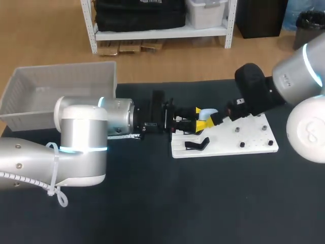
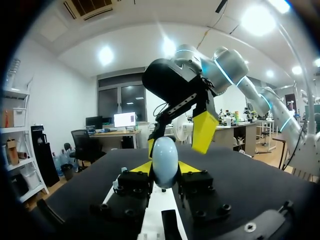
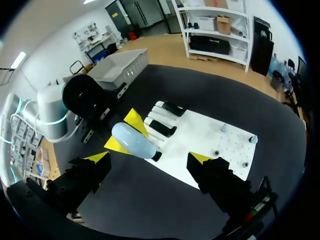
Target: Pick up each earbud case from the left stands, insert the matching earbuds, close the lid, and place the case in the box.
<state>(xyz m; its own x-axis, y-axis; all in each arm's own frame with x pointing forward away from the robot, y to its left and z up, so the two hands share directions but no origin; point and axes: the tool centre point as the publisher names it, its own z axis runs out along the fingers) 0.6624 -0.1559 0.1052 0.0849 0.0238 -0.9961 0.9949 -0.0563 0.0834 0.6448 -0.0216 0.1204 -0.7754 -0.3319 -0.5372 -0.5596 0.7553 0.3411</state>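
Left pincer [image 2: 165,168] is clamped on the pale blue earbud case [image 2: 165,159] over the white board [image 1: 244,147], right pincer [image 3: 149,157] spread wide right by it.

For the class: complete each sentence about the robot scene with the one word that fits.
The left gripper is ___ on the pale blue earbud case.
The right gripper is close to the case with its fingers wide ___.
The black stand sits on a ___ board.
The box lies on the robot's ___ side of the table.

Missing words: shut; open; white; left.
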